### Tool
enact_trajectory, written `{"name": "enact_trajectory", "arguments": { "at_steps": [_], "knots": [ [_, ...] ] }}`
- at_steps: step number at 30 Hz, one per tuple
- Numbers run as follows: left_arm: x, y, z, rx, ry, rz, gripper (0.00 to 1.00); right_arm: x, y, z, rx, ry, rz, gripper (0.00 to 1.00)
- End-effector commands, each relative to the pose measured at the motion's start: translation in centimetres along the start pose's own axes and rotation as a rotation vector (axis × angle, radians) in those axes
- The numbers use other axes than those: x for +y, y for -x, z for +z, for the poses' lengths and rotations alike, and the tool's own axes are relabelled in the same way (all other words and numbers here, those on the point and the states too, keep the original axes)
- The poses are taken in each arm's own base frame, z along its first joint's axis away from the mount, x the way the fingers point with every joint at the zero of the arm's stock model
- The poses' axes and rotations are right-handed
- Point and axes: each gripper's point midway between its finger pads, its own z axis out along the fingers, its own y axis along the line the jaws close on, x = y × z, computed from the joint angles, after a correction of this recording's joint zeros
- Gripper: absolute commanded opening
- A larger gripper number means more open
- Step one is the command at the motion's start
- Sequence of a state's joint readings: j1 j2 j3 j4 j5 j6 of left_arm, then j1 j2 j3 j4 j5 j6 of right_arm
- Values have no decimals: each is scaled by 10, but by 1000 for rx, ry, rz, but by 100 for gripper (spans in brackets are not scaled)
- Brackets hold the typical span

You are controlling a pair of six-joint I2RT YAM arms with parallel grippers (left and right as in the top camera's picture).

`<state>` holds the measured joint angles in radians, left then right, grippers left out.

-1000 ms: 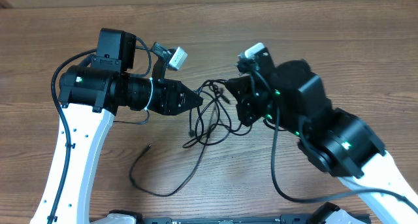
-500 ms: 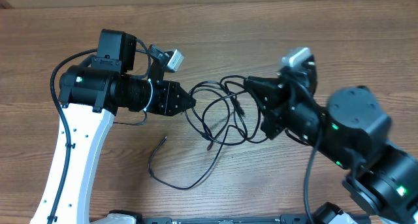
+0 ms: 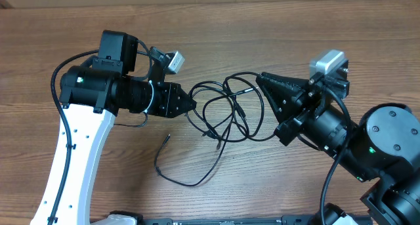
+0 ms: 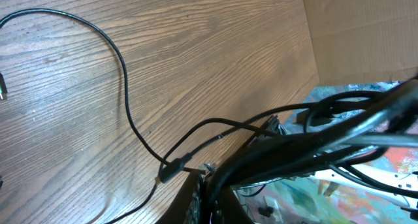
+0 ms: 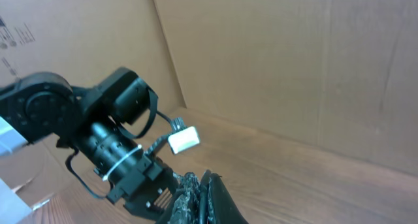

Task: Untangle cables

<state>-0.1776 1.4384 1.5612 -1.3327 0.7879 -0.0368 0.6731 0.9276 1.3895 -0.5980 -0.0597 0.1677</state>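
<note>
The bench [image 3: 295, 15] is brown wood. A tall cardboard wall [image 5: 294, 74] stands at its far side. There is some small print [image 5: 14, 29] high on the left of the cardboard, but it is too small to read. The cables [image 3: 230, 99] hang in a loose tangle of loops above the middle of the bench, between the two arms. One long end [image 3: 190, 183] curls away to the near left, and its little plug [image 3: 165, 140] hangs above the wood. The left arm [image 3: 111, 90] reaches in from the left and is held well above the bench, pointing right. Its left claw [image 3: 191, 103] is closed and pinches the left side of the cables. A small white box [image 3: 176, 60] sits on a bracket just past it on the far side. The right arm [image 3: 367, 153] comes in from the near right and points to the far left. Its right claw [image 3: 260, 77] is pressed closed, and a loop of the cables runs right up to its tip, so it looks like it is pinching them. A grey box [image 3: 327, 62] sits on top of this arm. In the left wrist view, thick black cords [image 4: 339, 123] cross in front and hide much of the scene, and something colourful [image 4: 353, 185] behind them is too blurry to make out.
</note>
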Motion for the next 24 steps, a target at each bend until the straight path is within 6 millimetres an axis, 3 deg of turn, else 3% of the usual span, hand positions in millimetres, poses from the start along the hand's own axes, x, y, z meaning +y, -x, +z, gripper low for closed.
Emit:
{"name": "enact_trajectory", "arguments": {
  "at_steps": [1, 7, 12, 17, 24],
  "knots": [
    [0, -2, 2, 11, 30, 2, 7, 4, 25, -13, -90, 5, 13, 4],
    [-13, -16, 15, 79, 24, 186, 8, 9, 47, -16, -178, 28, 6, 4],
    [0, -20, 25, 106, 136, 207, 4, 12, 57, -18, -221, 41, 26, 4],
    [7, -22, 30, 115, 152, 187, 5, 13, 62, -19, -240, 46, 25, 4],
    [31, -29, 46, 133, 197, 163, 5, 16, 74, -23, -291, 60, 24, 4]
  ]
}}
